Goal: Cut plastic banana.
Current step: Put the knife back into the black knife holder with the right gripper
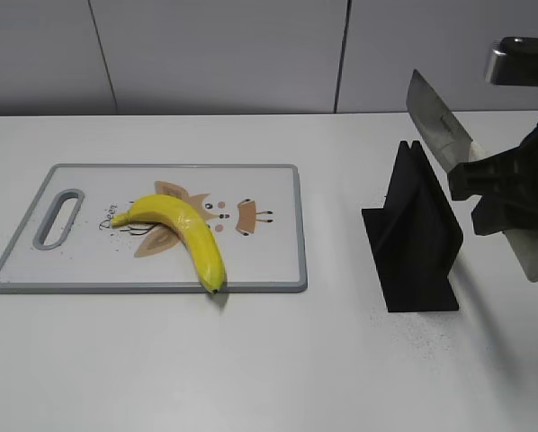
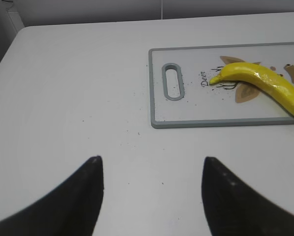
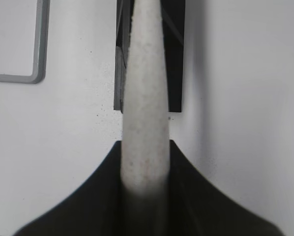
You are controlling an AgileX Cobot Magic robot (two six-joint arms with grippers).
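Banana (image 1: 181,229) — yellow, curved, whole — lies on the cutting board (image 1: 278,270) at the left of the white table (image 1: 251,369), its thick body running toward the board's near edge and its dark tip just over that edge. The stem end points toward the board's slotted handle (image 1: 58,218). A cartoon animal print (image 1: 242,216) shows on the board beside and under the fruit.

In the left wrist view the left gripper (image 2: 152,196) hovers over bare table with its two dark fingers (image 2: 83,196) spread wide apart and nothing between them; the board's handle end and the banana (image 2: 265,83) lie well beyond it.

To the right of the board, apart from it, stands a black knife stand (image 1: 417,238) with a slot at its top. Above and to the right of the stand, the right gripper (image 1: 503,184) is clamped on a knife (image 1: 440,121) — the blade rises tilted up and to the left, clear of the slot. In the right wrist view the pale knife (image 3: 144,98) runs straight out from between the closed fingers (image 3: 206,196), with the stand (image 3: 174,54) beneath it and a corner of the board (image 3: 36,73) at the upper left.
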